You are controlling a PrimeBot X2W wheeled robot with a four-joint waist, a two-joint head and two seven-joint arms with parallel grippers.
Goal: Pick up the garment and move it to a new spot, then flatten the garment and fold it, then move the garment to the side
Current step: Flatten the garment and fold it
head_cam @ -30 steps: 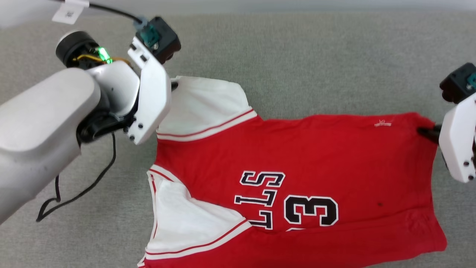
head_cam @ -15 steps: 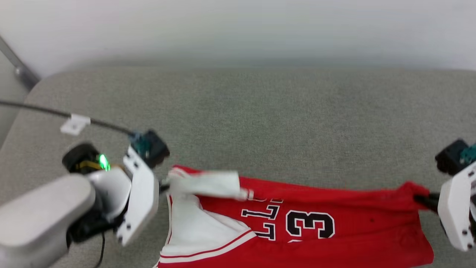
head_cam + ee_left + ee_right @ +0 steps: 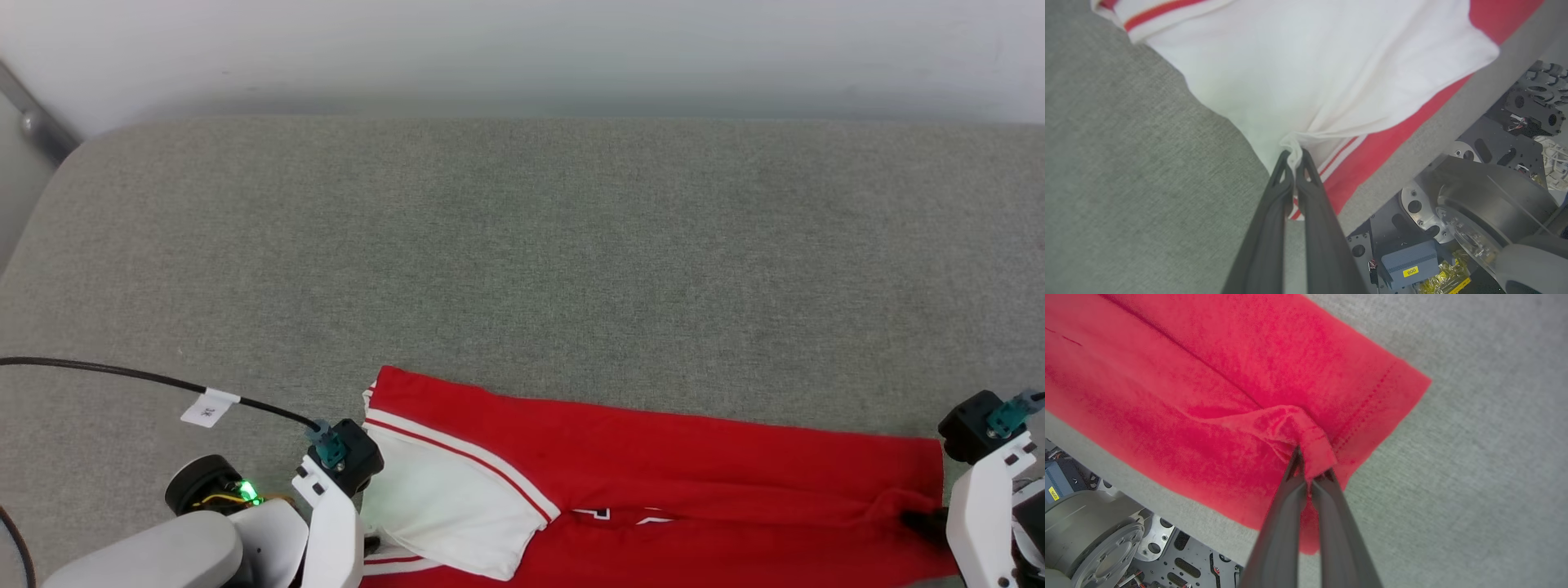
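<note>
Head view: red jersey T-shirt w/ white sleeves (image 3: 702, 465) lies on grey fabric surface (image 3: 522, 245) at near edge, long axis L–R, spanning btwn both arms. Left gripper (image 3: 1292, 157) pinching white sleeve (image 3: 1306, 73). Right gripper (image 3: 1310, 467) pinching red hem corner (image 3: 1310, 445). Each arm at own end. Judged: mid-fold.

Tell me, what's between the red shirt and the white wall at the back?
Just bare grey padded surface between the shirt and the wall, as the head view shows.

garment (image 3: 694, 449): red body | sleeve (image 3: 441, 506): white with red and white stripes | surface (image 3: 522, 245): plain grey | cable (image 3: 122, 374): black | tag (image 3: 210, 407): white
</note>
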